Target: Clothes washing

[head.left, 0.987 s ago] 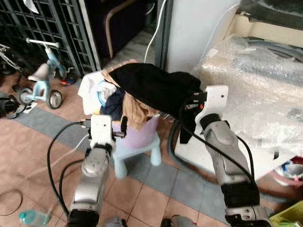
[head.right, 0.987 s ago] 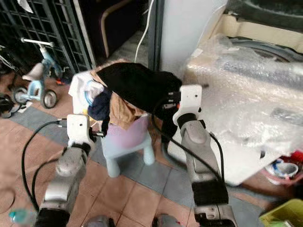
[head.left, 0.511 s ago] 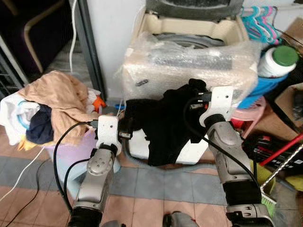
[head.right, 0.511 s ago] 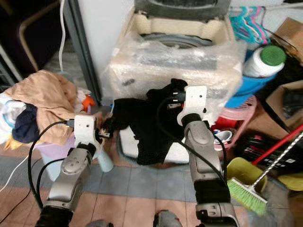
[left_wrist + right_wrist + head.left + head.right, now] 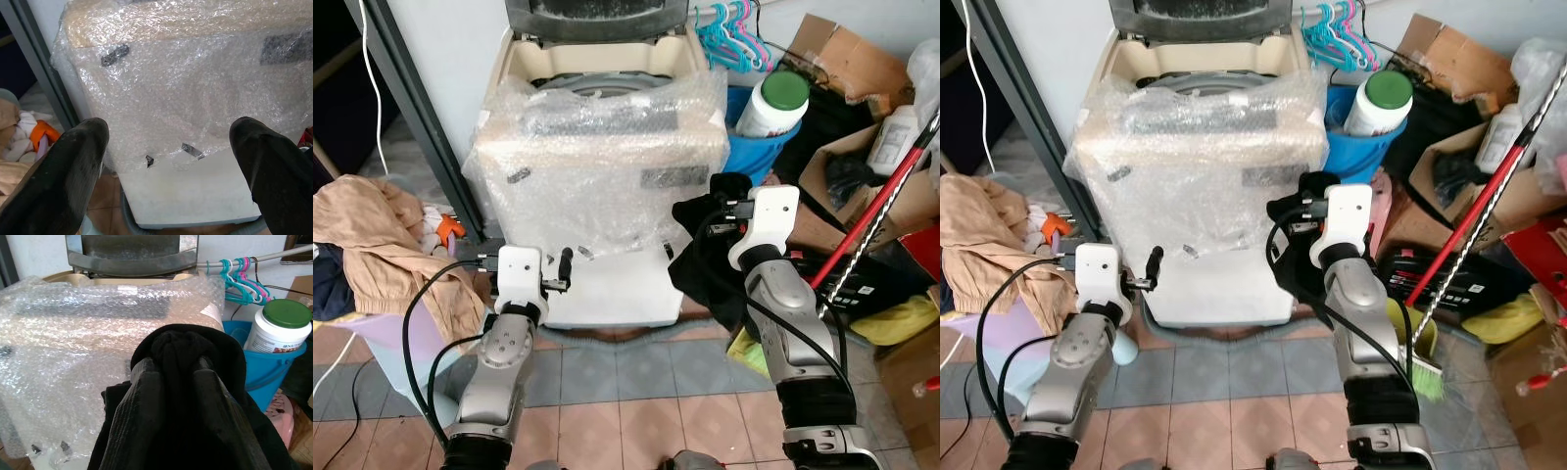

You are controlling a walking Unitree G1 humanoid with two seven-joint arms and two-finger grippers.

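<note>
Right gripper [image 5: 178, 382] clamped on a bunched black garment [image 5: 705, 264], jaws pinching a thick fold of the soft, matte cloth between the ribbed black fingers [image 5: 142, 396]; rest of the cloth hanging limp in front of the washing machine's [image 5: 597, 147] right front corner. Left gripper [image 5: 166, 161] held empty, jaws spread wide, smooth rounded fingertips [image 5: 73, 161] pointing at the machine's front panel.

Boxy, cream-coloured top-loading machine swathed in crinkled, glossy bubble wrap [image 5: 195, 83], dark strips of tape stuck here and there; lower front bare white and smooth. Dark lid [image 5: 132, 254] raised upright at the back.

Heap of crumpled tan cloth [image 5: 372, 245] to the left of the machine, draped over a pale lilac plastic tub [image 5: 396, 338], with a bit of orange and white fabric beside it. On the right, round blue bucket [image 5: 274, 372] carrying a white cylindrical jar with a green screw cap [image 5: 773, 103]; teal and pink hangers [image 5: 729, 29] above on a rail. Farther right, cardboard boxes [image 5: 842, 64], a long red broom handle [image 5: 871, 201] slanting, green bristles [image 5: 1425, 377] at its foot. Floor of square pinkish and grey tiles [image 5: 626, 411].
</note>
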